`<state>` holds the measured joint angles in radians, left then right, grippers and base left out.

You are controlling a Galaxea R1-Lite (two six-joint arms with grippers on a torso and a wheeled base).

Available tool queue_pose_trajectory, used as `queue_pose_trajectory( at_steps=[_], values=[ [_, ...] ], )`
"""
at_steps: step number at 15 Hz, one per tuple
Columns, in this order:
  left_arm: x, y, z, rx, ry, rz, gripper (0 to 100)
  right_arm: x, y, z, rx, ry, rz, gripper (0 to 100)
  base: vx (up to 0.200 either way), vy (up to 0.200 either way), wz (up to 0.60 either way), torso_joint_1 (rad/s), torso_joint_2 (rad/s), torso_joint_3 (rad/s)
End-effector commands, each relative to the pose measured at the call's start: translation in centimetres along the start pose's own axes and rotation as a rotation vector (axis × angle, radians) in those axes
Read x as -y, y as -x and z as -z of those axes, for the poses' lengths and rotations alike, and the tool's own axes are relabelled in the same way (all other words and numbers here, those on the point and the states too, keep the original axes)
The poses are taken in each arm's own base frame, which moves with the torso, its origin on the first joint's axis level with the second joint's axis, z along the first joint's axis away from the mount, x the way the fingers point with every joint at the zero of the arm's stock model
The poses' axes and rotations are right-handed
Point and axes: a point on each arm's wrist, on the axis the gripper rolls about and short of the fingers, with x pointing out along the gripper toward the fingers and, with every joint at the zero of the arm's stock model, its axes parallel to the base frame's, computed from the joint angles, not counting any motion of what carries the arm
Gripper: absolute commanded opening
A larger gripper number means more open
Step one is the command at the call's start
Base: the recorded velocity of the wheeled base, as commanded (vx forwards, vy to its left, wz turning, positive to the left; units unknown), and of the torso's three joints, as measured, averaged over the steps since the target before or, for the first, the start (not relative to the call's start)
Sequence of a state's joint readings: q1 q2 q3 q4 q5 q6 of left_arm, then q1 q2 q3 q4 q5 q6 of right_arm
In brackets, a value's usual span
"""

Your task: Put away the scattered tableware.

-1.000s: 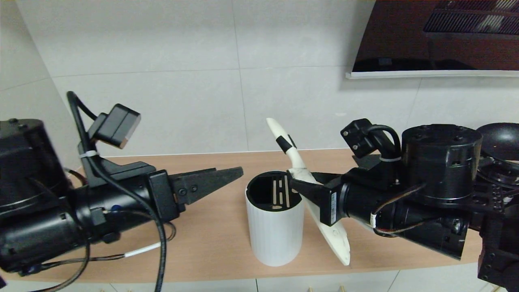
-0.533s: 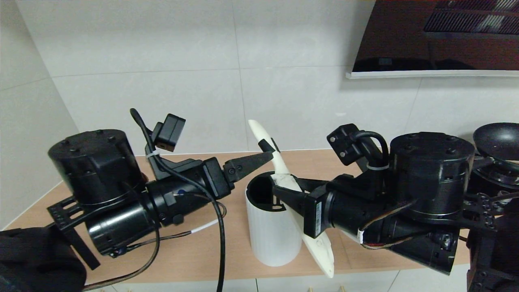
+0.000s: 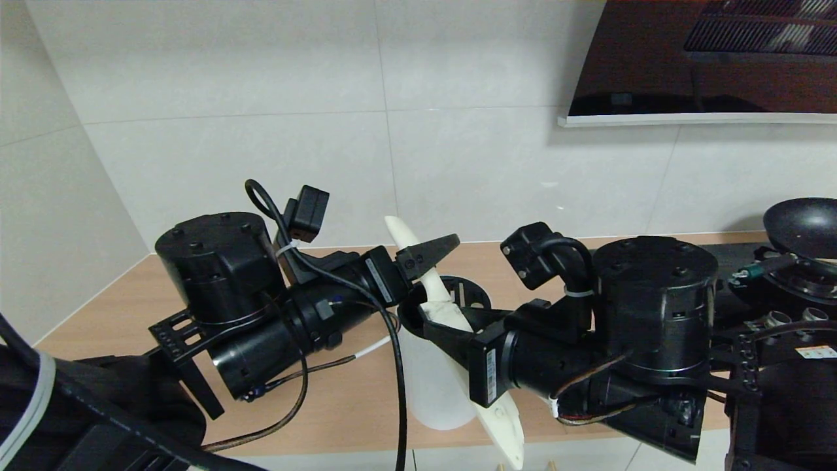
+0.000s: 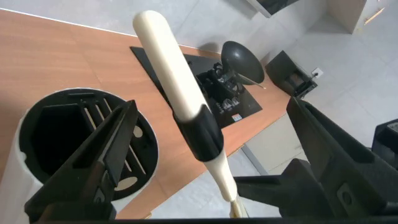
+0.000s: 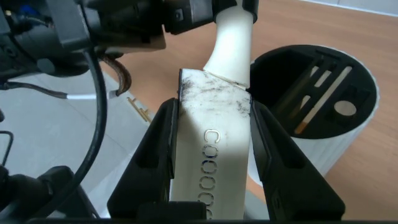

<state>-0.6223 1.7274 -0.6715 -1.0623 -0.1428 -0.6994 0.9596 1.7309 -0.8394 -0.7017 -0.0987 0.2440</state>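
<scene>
My right gripper (image 3: 450, 322) is shut on a white knife, clamped at the top of its blade (image 5: 214, 155). The knife stands tilted, handle up, just in front of the white utensil holder (image 3: 428, 392). The holder stands upright on the wooden counter (image 3: 131, 307) with no utensils inside its black insert (image 5: 323, 87). My left gripper (image 3: 426, 260) is open, and its fingers (image 4: 93, 162) straddle the knife handle (image 4: 168, 68) near the black band without closing on it.
A black pan (image 3: 801, 226) sits on a cooktop at the counter's right end, below a dark range hood (image 3: 706, 59). A tiled wall runs close behind the counter. The counter left of the holder is bare.
My left arm has swung right and brought its open fingers around the knife handle. My right arm has shifted left and lower with the knife still held.
</scene>
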Motion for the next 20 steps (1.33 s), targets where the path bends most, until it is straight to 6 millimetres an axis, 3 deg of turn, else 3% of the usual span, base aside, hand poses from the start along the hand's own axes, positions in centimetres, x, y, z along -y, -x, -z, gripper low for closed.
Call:
queue_pose_trajectory(
  at_steps=[1, 2, 3, 20],
  values=[
    [-0.02, -0.03, 0.04, -0.002, 0.000, -0.001, 100, 0.01, -0.09, 0.16, -0.005, 0.001, 0.001, 0, 0.000, 0.000, 0.00, 0.000, 0.00, 0.000],
    [-0.05, -0.02, 0.01, -0.001, 0.000, -0.002, 100, 0.00, -0.10, 0.10, -0.001, 0.000, 0.005, 0, 0.000, 0.000, 0.00, 0.000, 0.00, 0.000],
    [-0.06, -0.04, 0.09, -0.004, 0.001, -0.001, 0, 0.00, -0.09, 0.08, 0.004, 0.000, 0.006, 0, 0.000, 0.000, 0.00, 0.000, 0.00, 0.000],
    [0.11, -0.02, -0.18, -0.004, 0.001, -0.001, 0, 0.00, 0.08, -0.15, 0.024, -0.002, 0.018, 0, 0.000, 0.000, 0.00, 0.000, 0.00, 0.000]
  ],
)
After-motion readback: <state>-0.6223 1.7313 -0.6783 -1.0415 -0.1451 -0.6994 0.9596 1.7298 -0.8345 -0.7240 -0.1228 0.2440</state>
